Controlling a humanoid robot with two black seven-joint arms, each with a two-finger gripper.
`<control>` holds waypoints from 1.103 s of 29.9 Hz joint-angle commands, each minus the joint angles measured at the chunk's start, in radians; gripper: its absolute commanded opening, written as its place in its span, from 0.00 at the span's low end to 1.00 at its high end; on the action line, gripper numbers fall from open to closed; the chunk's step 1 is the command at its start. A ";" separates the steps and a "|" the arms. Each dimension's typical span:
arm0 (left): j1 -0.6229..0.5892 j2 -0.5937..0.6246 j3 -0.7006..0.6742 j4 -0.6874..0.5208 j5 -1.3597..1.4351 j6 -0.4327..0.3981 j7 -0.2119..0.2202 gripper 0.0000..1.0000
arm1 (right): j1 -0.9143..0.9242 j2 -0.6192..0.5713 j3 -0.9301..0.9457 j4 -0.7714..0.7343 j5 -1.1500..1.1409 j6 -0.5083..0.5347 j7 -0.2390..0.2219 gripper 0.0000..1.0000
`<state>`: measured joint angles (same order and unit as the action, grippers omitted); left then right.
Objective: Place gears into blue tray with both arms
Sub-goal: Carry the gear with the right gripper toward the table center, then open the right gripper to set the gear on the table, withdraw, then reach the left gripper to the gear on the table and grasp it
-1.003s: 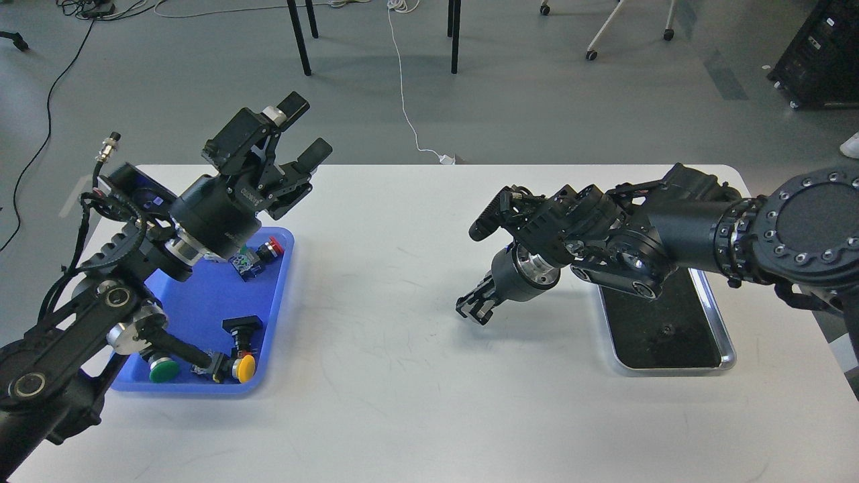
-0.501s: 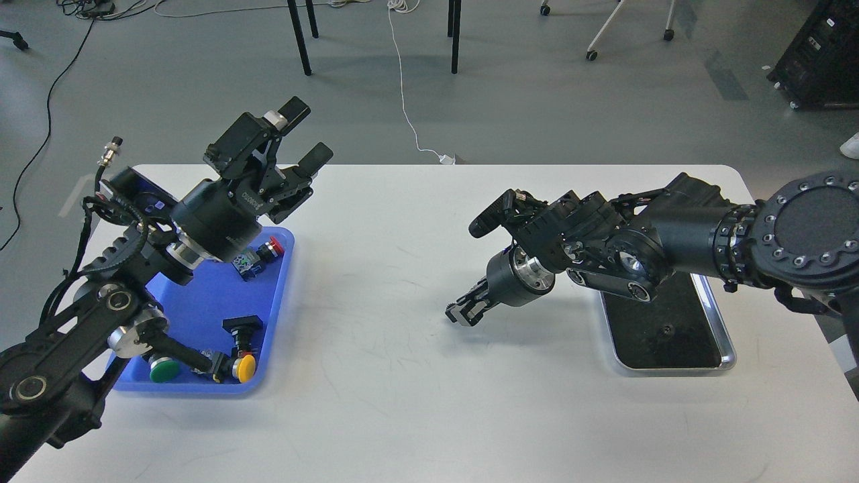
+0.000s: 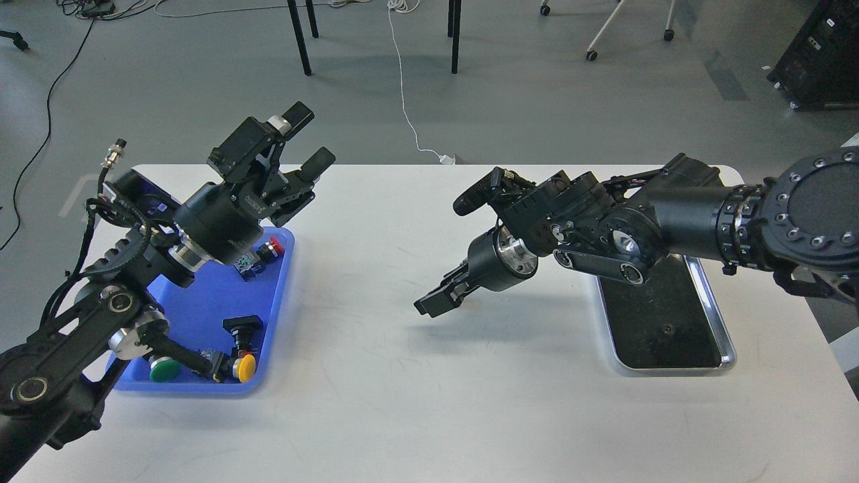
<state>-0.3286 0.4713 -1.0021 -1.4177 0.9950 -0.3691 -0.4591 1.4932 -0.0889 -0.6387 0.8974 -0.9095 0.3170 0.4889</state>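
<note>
The blue tray (image 3: 201,305) lies at the table's left, under my left arm. My left gripper (image 3: 307,138) hangs open above the tray's far right corner, with nothing between its fingers. One tiny black gear (image 3: 666,329) rests on the dark floor of the metal tray (image 3: 723,339) at the right. My right gripper (image 3: 429,306) hovers low over the middle of the table, left of the metal tray, pointing toward the blue tray. Its fingers are pressed together. I cannot make out anything between its tips.
Push-button switches lie in the blue tray: a green-capped one (image 3: 163,369), a yellow-capped one (image 3: 245,366), a red-capped one (image 3: 272,248) and a black one (image 3: 243,325). The white table (image 3: 376,402) is bare between the two trays. Chair legs and cables stand on the floor beyond.
My right gripper has travelled left, away from the metal tray and toward the table's middle, staying shut. The left gripper shifted only slightly and stays open.
</note>
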 commanded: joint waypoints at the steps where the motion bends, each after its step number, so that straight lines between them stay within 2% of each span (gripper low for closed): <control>1: -0.010 0.001 0.003 0.002 0.049 -0.017 0.002 0.98 | -0.016 -0.168 0.080 0.055 0.144 0.004 0.000 0.95; 5: -0.020 -0.003 0.003 0.003 0.180 -0.034 -0.003 0.98 | -0.115 -0.359 0.197 0.104 0.346 0.004 0.000 0.95; 8: -0.024 -0.007 0.026 0.006 0.252 -0.039 -0.003 0.98 | -0.239 -0.481 0.357 0.124 0.495 0.007 0.000 0.95; 13: -0.124 -0.017 0.164 0.032 0.442 -0.031 -0.009 0.98 | -0.479 -0.624 0.624 0.135 0.728 0.079 0.000 0.95; 18: -0.298 -0.080 0.342 0.141 0.663 -0.015 -0.030 0.98 | -0.663 -0.666 0.813 0.127 0.785 0.102 0.000 0.95; 21: -0.398 -0.131 0.453 0.238 0.799 0.033 -0.030 0.98 | -0.726 -0.669 0.867 0.124 0.791 0.094 0.000 0.95; 27: -0.561 -0.273 0.670 0.462 0.997 0.154 -0.030 0.98 | -0.742 -0.666 0.903 0.127 0.791 0.074 0.000 0.95; 33: -0.642 -0.402 0.793 0.644 1.177 0.193 -0.030 0.97 | -0.752 -0.658 0.916 0.130 0.819 0.039 0.000 0.95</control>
<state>-0.9432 0.1256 -0.2520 -0.8489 2.1040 -0.1965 -0.4892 0.7504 -0.7493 0.2699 1.0251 -0.1117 0.3633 0.4888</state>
